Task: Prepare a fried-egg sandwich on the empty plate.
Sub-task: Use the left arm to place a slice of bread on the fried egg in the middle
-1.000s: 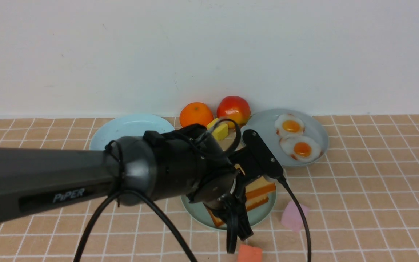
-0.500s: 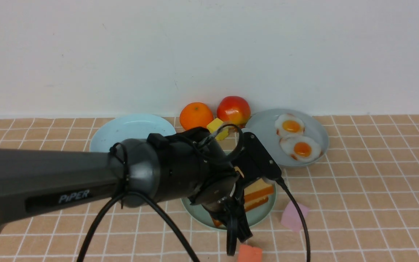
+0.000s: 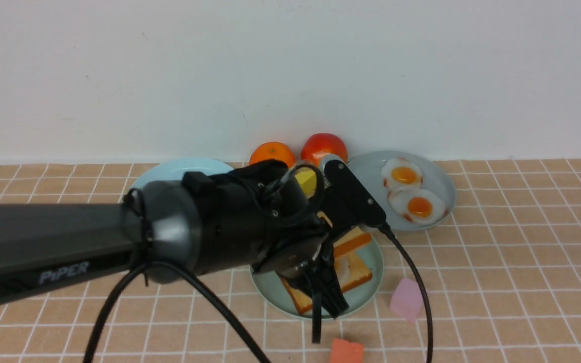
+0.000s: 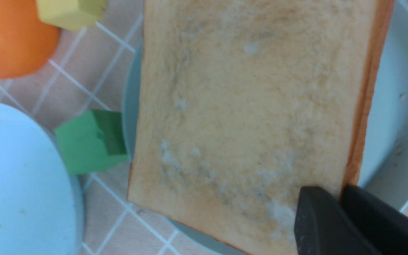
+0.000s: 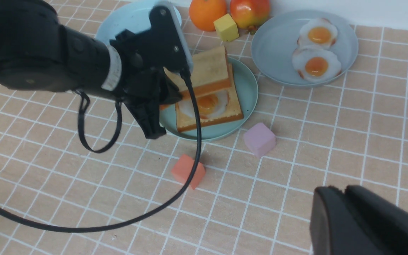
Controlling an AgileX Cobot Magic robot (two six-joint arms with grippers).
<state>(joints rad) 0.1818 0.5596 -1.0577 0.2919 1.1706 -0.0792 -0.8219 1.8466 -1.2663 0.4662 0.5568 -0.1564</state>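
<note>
My left gripper is shut on the crust of the top toast slice and holds it tilted over the mint-green plate. On that plate lies the bottom toast slice with a fried egg on it, partly uncovered. The held slice overhangs the far half of the egg. The left arm hides much of the plate in the front view. My right gripper is shut and empty, above bare tiles near the front right.
A grey-blue plate at back right holds two more fried eggs. A light-blue plate is at back left. An orange, red fruit, yellow block, green block, pink block and orange-red block surround the mint plate.
My left arm has risen and drawn back toward the wall with the top toast slice, lifting it off the lower slice and uncovering part of the egg.
</note>
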